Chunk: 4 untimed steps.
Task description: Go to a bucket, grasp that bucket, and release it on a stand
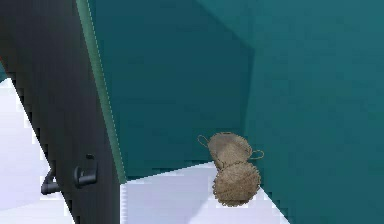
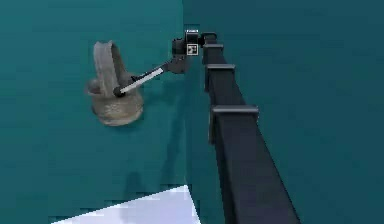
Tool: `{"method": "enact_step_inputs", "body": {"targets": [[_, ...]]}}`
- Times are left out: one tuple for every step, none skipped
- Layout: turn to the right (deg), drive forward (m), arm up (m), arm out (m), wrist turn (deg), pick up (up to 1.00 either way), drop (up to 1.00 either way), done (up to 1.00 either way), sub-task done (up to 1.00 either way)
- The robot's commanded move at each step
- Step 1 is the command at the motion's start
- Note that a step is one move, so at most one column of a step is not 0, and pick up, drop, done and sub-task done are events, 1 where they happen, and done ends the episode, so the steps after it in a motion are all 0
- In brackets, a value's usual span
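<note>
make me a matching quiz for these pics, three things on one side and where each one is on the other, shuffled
1 bucket
2 dark door
3 brown fuzzy lump

A on the floor against the teal wall
B hanging at the gripper far end, clear of every surface
C forward view's left, handle low down

Pairs: 1-B, 2-C, 3-A

The arm (image 2: 238,125) is a dark, segmented square bar with two white, black-marked squares (image 2: 192,46) and a dark, thin-fingered gripper (image 2: 130,89).
</note>
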Motion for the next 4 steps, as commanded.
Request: {"method": "enact_step_inputs", "body": {"targets": [[0.0,0.0,0.0,0.0,-45.0,0.0,0.0,0.0,0.0],[0.0,0.0,0.0,0.0,-12.0,0.0,0.0,0.0,0.0],[0.0,0.0,0.0,-0.46,0.0,0.0,0.0,0.0,0.0],[-45.0,0.0,0.0,0.0,0.0,0.0,0.0,0.0,0.0]]}}
